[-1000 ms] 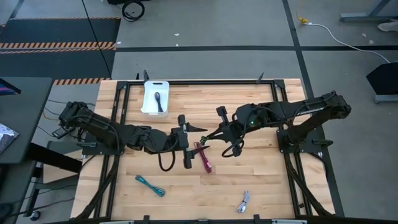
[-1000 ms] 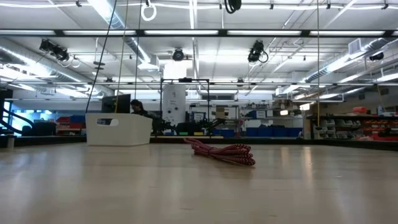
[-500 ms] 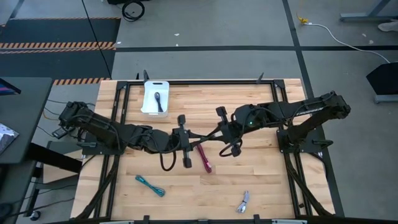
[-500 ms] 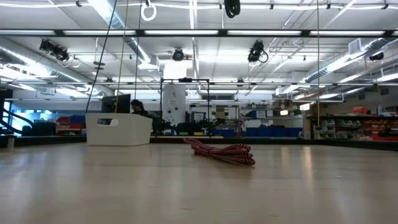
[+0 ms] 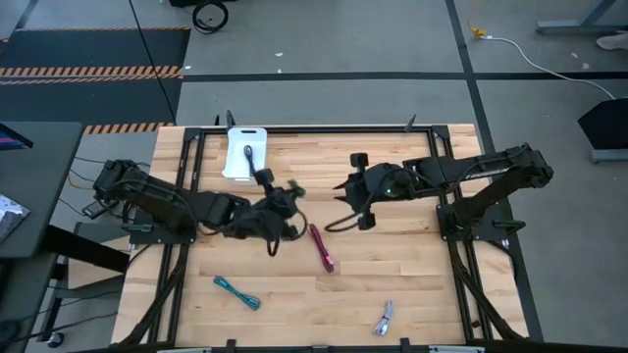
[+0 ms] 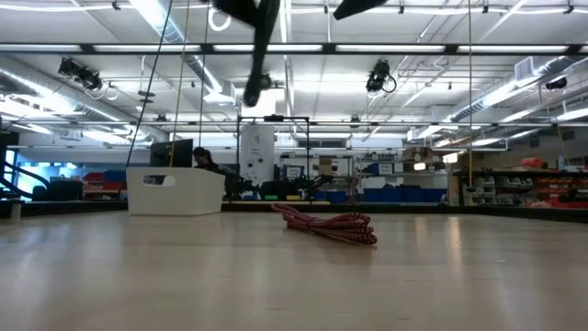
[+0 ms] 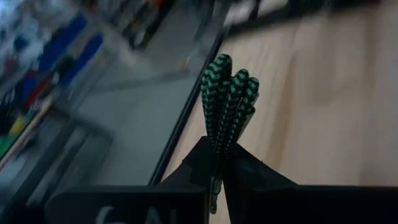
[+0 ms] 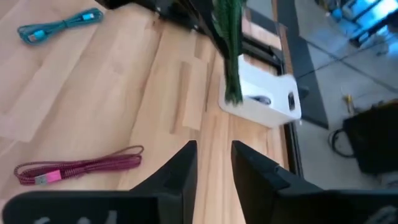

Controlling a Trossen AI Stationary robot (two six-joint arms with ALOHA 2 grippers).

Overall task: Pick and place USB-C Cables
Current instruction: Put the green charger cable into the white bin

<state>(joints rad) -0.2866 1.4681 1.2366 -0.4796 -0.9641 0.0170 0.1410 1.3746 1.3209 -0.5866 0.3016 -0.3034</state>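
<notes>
A dark green USB-C cable bundle [image 7: 227,99] is lifted above the middle of the table, with my left gripper [image 7: 217,157] shut on it; the high view shows this gripper [image 5: 287,199] between the white bin [image 5: 245,152] and the magenta cable [image 5: 322,247]. My right gripper [image 8: 211,155] stands open a little to the right [image 5: 340,188], nothing between its fingers. One dark cable [image 5: 249,157] lies in the bin. A teal cable [image 5: 236,292] and a pale lilac-grey one [image 5: 384,317] lie flat near the front edge. My left gripper pinches the green bundle between its two fingers near one end [image 7: 219,144]. The rest of the bundle sticks out past the fingertips, along the fingers, with its folded loops [image 7: 231,74] at the free end. The bundle is lifted clear of the table.
Black frame rails [image 5: 196,186] run along the table's sides and back. In the low view the magenta cable [image 6: 331,225] lies mid-table and the white bin [image 6: 175,190] stands behind it to the left. Bare wood lies between the cables.
The two grippers, which met above the magenta cable, have parted. My left gripper has swung toward the far left, toward the white bin, turning as it went, with the green bundle in it. My right gripper has drawn back toward the table's far edge.
</notes>
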